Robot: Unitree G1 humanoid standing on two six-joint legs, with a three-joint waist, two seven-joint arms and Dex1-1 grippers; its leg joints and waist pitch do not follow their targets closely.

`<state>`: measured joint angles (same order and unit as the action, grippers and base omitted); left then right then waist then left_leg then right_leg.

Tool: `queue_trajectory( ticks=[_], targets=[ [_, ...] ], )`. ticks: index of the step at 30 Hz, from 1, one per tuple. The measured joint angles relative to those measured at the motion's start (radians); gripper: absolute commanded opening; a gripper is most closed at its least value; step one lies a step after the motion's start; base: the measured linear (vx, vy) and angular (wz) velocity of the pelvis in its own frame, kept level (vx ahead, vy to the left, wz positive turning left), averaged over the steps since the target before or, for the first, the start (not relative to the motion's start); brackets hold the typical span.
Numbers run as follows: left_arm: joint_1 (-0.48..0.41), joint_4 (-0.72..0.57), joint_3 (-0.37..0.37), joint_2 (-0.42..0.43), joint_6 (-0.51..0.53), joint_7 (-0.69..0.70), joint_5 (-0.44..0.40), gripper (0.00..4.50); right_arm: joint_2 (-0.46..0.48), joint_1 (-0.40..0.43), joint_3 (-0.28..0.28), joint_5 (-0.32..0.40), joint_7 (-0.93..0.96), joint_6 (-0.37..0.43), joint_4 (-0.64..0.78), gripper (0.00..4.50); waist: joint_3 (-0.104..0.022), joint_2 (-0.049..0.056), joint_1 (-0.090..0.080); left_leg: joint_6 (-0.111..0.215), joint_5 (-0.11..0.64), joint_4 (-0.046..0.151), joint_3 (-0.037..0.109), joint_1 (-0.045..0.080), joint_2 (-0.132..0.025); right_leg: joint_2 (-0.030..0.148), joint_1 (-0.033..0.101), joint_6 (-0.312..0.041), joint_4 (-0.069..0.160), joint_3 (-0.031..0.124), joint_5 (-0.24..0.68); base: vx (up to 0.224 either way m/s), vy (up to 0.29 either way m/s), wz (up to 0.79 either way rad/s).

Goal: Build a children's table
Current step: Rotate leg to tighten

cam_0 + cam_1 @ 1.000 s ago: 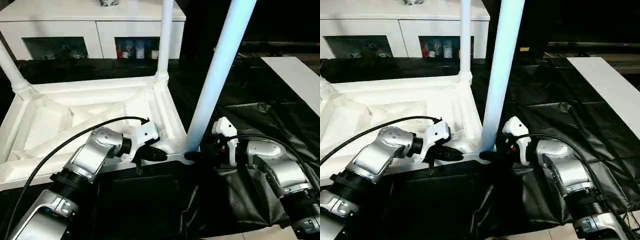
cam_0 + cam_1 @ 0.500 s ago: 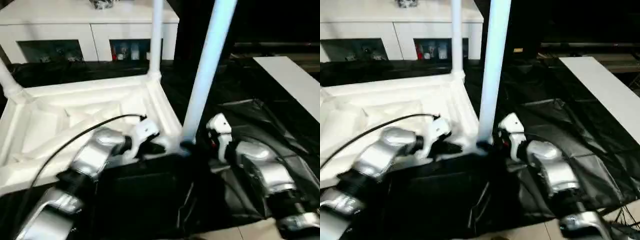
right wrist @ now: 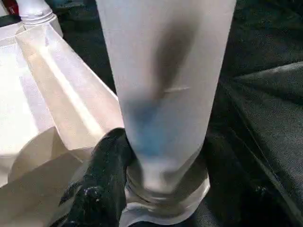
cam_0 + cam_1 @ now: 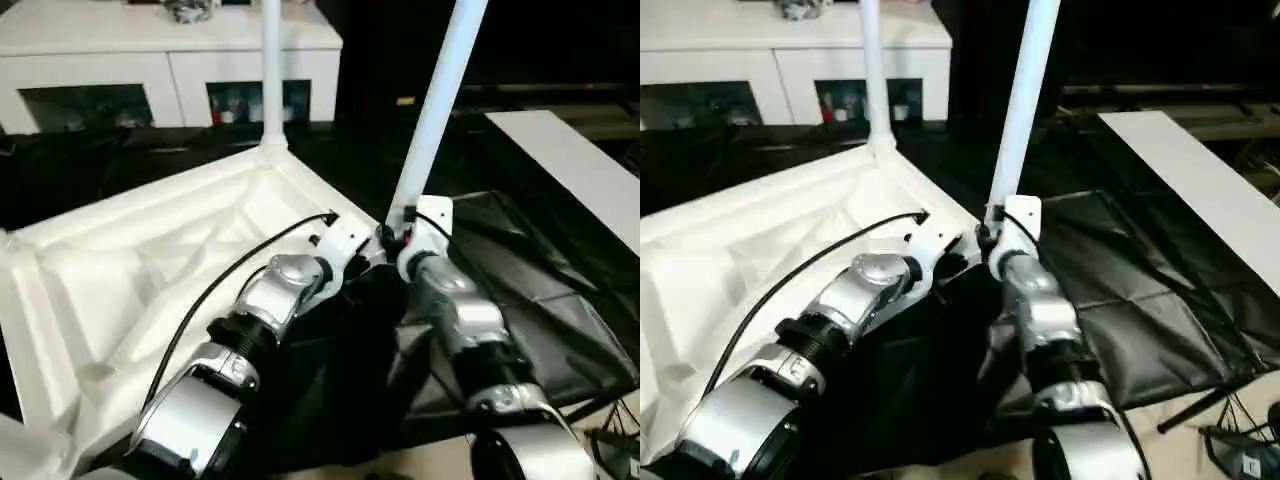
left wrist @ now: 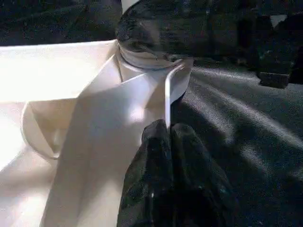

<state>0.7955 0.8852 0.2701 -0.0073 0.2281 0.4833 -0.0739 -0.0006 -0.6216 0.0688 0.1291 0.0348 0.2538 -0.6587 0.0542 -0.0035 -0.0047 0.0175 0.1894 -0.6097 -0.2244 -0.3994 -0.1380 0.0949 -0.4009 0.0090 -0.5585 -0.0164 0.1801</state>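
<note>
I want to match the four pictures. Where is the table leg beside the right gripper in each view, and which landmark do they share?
Left eye view: the near leg rises from centre to the top edge.
Right eye view: the leg stands right of centre, reaching the top.
Left wrist view: its base sits in the corner socket, above the shut left gripper.
Right wrist view: the leg runs down the middle.
Shared landmark: the tabletop corner socket.

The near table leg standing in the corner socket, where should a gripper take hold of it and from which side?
Probably low on the near leg, just above its corner socket. The shaft is round and upright, so level jaws can straddle it, coming in from the black-sheet side, away from the tabletop's raised rim.
</note>
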Motion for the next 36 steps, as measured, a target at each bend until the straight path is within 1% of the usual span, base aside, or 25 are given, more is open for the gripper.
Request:
queue_trajectory(
  ticks=[2, 4, 6, 9, 10, 12, 14, 15, 16, 18, 19, 20, 22, 23, 24, 25, 27, 28, 30, 32, 33, 35, 36],
  targets=[
    [0.005, 0.014, 0.002, 0.005, -0.021, 0.014, -0.003, 0.0, -0.001, 0.001, -0.002, -0.011, -0.003, -0.008, 0.001, 2.07, 0.0, 0.001, 0.0, 0.0, 0.0, 0.0, 0.0, 0.0, 0.0, 0.0, -0.001, 0.0, 0.0, 0.0, 0.0, 0.0, 0.0, 0.0],
    [0.014, 0.029, 0.003, 0.008, -0.042, 0.027, -0.009, 0.0, -0.006, 0.008, -0.003, -0.015, -0.022, -0.018, 0.009, 2.74, 0.001, 0.002, 0.003, 0.0, 0.0, 0.002, 0.0, -0.002, 0.0, 0.0, 0.0, 0.0, 0.0, 0.0, 0.0, 0.0, 0.0, 0.0],
    [0.023, 0.049, 0.005, 0.008, -0.065, 0.037, -0.011, 0.0, -0.024, 0.047, -0.016, -0.016, -0.045, -0.027, 0.058, 2.75, 0.001, 0.003, 0.009, 0.0, 0.0, 0.004, -0.001, -0.003, 0.0, 0.0, -0.001, -0.002, -0.001, 0.001, -0.002, 0.0, 0.0, 0.0],
    [0.028, 0.068, 0.005, 0.022, -0.1, 0.047, -0.016, 0.0, -0.065, 0.113, -0.052, -0.021, -0.106, -0.032, 0.179, 3.13, 0.001, 0.005, 0.011, 0.0, 0.0, 0.006, -0.002, -0.003, 0.0, 0.0, -0.002, -0.004, -0.001, 0.001, -0.011, 0.0, 0.0, 0.0],
    [0.029, 0.072, 0.003, 0.028, -0.108, 0.049, -0.017, 0.0, -0.081, 0.121, -0.06, -0.022, -0.125, -0.032, 0.206, 3.13, 0.001, 0.005, 0.011, 0.0, 0.0, 0.006, -0.002, -0.002, 0.0, 0.0, -0.002, -0.004, -0.001, 0.001, -0.016, 0.0, 0.0, 0.0],
    [0.032, 0.083, 0.004, 0.031, -0.126, 0.057, -0.021, 0.0, -0.133, 0.165, -0.081, -0.013, -0.207, -0.013, 0.303, 3.13, 0.001, 0.006, 0.014, 0.0, 0.0, 0.007, -0.002, -0.002, 0.0, 0.0, -0.002, -0.003, -0.002, 0.0, -0.016, 0.0, 0.0, 0.0],
    [0.033, 0.092, 0.004, 0.039, -0.147, 0.074, -0.022, 0.0, -0.223, 0.26, -0.106, 0.013, -0.343, 0.012, 0.431, 3.13, -0.001, 0.009, 0.02, 0.0, 0.0, 0.009, -0.002, -0.001, -0.001, 0.0, -0.002, -0.002, -0.002, 0.0, -0.016, 0.0, 0.0, 0.0],
    [0.034, 0.095, 0.004, 0.048, -0.156, 0.079, -0.022, 0.0, -0.25, 0.293, -0.111, 0.022, -0.384, 0.019, 0.457, 3.13, -0.001, 0.009, 0.021, 0.0, 0.0, 0.009, -0.001, -0.001, -0.001, -0.001, -0.001, -0.002, -0.002, 0.0, -0.017, 0.0, 0.0, 0.0],
    [0.034, 0.102, 0.003, 0.061, -0.174, 0.084, -0.022, 0.0, -0.265, 0.325, -0.111, 0.029, -0.416, 0.021, 0.465, 3.13, -0.001, 0.01, 0.018, 0.0, 0.0, 0.009, -0.001, -0.001, -0.001, -0.001, -0.002, 0.003, -0.002, 0.0, -0.02, 0.0, 0.0, 0.0],
    [0.032, 0.116, 0.002, 0.076, -0.229, 0.118, -0.022, 0.0, -0.278, 0.364, -0.111, 0.03, -0.432, 0.021, 0.47, 3.13, 0.0, 0.012, 0.012, 0.0, 0.0, 0.009, 0.0, -0.001, -0.001, -0.001, -0.004, 0.003, -0.002, -0.001, -0.02, 0.0, 0.0, 0.0],
    [0.027, 0.117, 0.001, 0.078, -0.255, 0.14, -0.021, 0.0, -0.282, 0.377, -0.104, 0.03, -0.429, 0.021, 0.47, 3.13, 0.0, 0.013, 0.012, 0.0, 0.0, 0.009, 0.0, -0.002, -0.001, -0.001, -0.004, 0.002, -0.002, -0.002, -0.021, 0.0, 0.0, 0.0],
    [0.02, 0.117, 0.0, 0.077, -0.281, 0.163, -0.017, 0.0, -0.284, 0.384, -0.096, 0.03, -0.424, 0.021, 0.47, 3.13, 0.0, 0.015, 0.014, 0.0, 0.0, 0.009, 0.0, -0.002, -0.001, -0.001, -0.004, 0.002, -0.002, -0.002, -0.021, 0.0, 0.0, 0.0],
    [0.012, 0.117, -0.001, 0.065, -0.325, 0.188, -0.01, 0.0, -0.279, 0.383, -0.092, 0.031, -0.421, 0.024, 0.481, 3.13, 0.001, 0.018, 0.027, 0.0, 0.0, 0.009, -0.001, -0.003, -0.001, -0.001, -0.004, -0.003, -0.003, -0.001, -0.024, 0.0, 0.0, 0.0],
    [0.008, 0.117, -0.009, 0.053, -0.336, 0.19, -0.001, 0.27, -0.274, 0.382, -0.093, 0.031, -0.42, 0.029, 0.496, 3.19, 0.001, 0.018, 0.035, 0.0, 0.0, 0.009, -0.001, -0.004, -0.001, -0.001, -0.004, -0.004, -0.003, -0.001, -0.024, 0.0, 0.0, 0.0],
    [0.002, 0.113, -0.028, 0.036, -0.355, 0.191, 0.022, 0.43, -0.264, 0.375, -0.099, 0.033, -0.419, 0.033, 0.509, 3.21, 0.001, 0.018, 0.041, 0.0, 0.0, 0.009, -0.001, -0.005, -0.001, -0.001, -0.004, -0.004, -0.003, -0.001, -0.025, 0.0, 0.0, 0.0],
    [0.003, 0.098, -0.036, 0.029, -0.365, 0.192, 0.037, 0.43, -0.258, 0.37, -0.107, 0.033, -0.419, 0.041, 0.523, 3.21, 0.001, 0.017, 0.042, 0.0, 0.0, 0.008, -0.001, -0.005, -0.001, 0.0, -0.003, -0.005, -0.003, 0.0, -0.025, 0.0, 0.0, 0.0],
    [0.016, 0.072, -0.045, 0.02, -0.369, 0.19, 0.055, 0.49, -0.247, 0.357, -0.118, 0.036, -0.423, 0.046, 0.536, 3.21, 0.001, 0.017, 0.04, 0.0, 0.0, 0.007, -0.003, -0.004, -0.001, 0.0, -0.003, -0.005, -0.003, 0.001, -0.025, 0.0, 0.0, 0.0],
    [0.026, 0.064, -0.062, 0.023, -0.369, 0.19, 0.066, 0.56, -0.246, 0.351, -0.118, 0.037, -0.425, 0.047, 0.54, 3.21, 0.001, 0.016, 0.038, 0.001, 0.0, 0.007, -0.004, -0.004, -0.001, 0.001, -0.003, -0.007, -0.003, 0.001, -0.026, 0.0, 0.0, 0.0],
    [0.026, 0.037, -0.081, 0.035, -0.368, 0.191, 0.085, 0.84, -0.246, 0.351, -0.122, 0.037, -0.435, 0.048, 0.54, 3.21, 0.0, 0.015, 0.037, 0.001, 0.0, 0.007, -0.004, -0.004, -0.001, 0.001, -0.003, -0.007, -0.003, 0.001, -0.026, 0.0, 0.0, 0.0],
    [0.016, 0.0, -0.101, 0.053, -0.358, 0.208, 0.103, 0.89, -0.247, 0.351, -0.132, 0.039, -0.457, 0.049, 0.54, 3.21, 0.001, 0.014, 0.034, 0.002, 0.0, 0.007, -0.004, -0.004, -0.002, 0.001, -0.004, -0.006, -0.003, 0.0, -0.026, 0.0, 0.0, 0.0],
    [-0.005, -0.049, -0.108, 0.066, -0.333, 0.226, 0.118, 0.89, -0.247, 0.351, -0.142, 0.039, -0.472, 0.049, 0.54, 3.21, 0.001, 0.013, 0.032, 0.003, 0.0, 0.008, -0.004, -0.004, -0.002, 0.0, -0.005, -0.005, -0.003, 0.0, -0.025, 0.0, 0.0, 0.0],
    [-0.045, -0.125, -0.11, 0.091, -0.287, 0.258, 0.128, 1.25, -0.248, 0.352, -0.156, 0.04, -0.495, 0.051, 0.541, 3.21, 0.001, 0.013, 0.033, 0.005, -0.001, 0.008, -0.004, -0.004, -0.003, -0.001, -0.005, -0.005, -0.005, 0.0, -0.025, 0.0, 0.0, 0.0],
    [-0.08, -0.191, -0.109, 0.115, -0.241, 0.281, 0.138, 1.31, -0.247, 0.35, -0.164, 0.04, -0.505, 0.052, 0.541, 3.21, 0.001, 0.013, 0.031, 0.005, -0.002, 0.008, -0.004, -0.004, -0.004, -0.001, -0.006, -0.005, -0.006, 0.0, -0.024, 0.0, 0.0, 0.0]
  ],
)
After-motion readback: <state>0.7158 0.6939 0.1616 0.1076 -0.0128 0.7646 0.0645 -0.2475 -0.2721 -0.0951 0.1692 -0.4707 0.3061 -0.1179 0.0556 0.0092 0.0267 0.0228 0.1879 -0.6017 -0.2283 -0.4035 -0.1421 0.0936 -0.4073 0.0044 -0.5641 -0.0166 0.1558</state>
